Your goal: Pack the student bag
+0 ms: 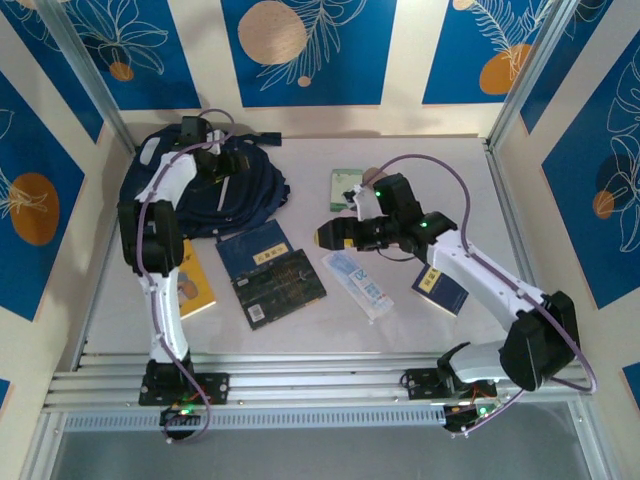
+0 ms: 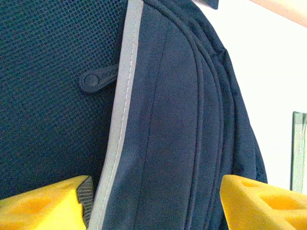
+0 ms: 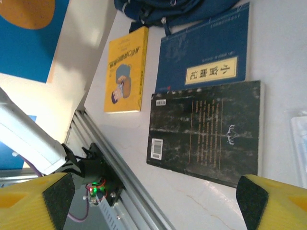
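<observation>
The student bag (image 1: 215,190) is a navy backpack lying at the back left of the table. My left gripper (image 1: 224,166) is down on top of it. In the left wrist view its yellow fingers (image 2: 45,203) stand wide apart, open, straddling a ridge of the bag's navy fabric (image 2: 168,124) beside a grey stripe (image 2: 120,120) and a dark zipper pull (image 2: 95,80). My right gripper (image 1: 335,236) hovers open over the middle of the table with nothing between its fingers (image 3: 276,203). It is near the back right corner of a black book (image 3: 206,129).
A blue book (image 1: 254,248), the black book (image 1: 280,288) and a yellow book (image 1: 195,282) lie in front of the bag. A white packet (image 1: 358,284) is at centre, a green-white item (image 1: 347,187) behind it, and a dark blue booklet (image 1: 440,290) under the right arm. Metal rails (image 1: 300,375) border the near edge.
</observation>
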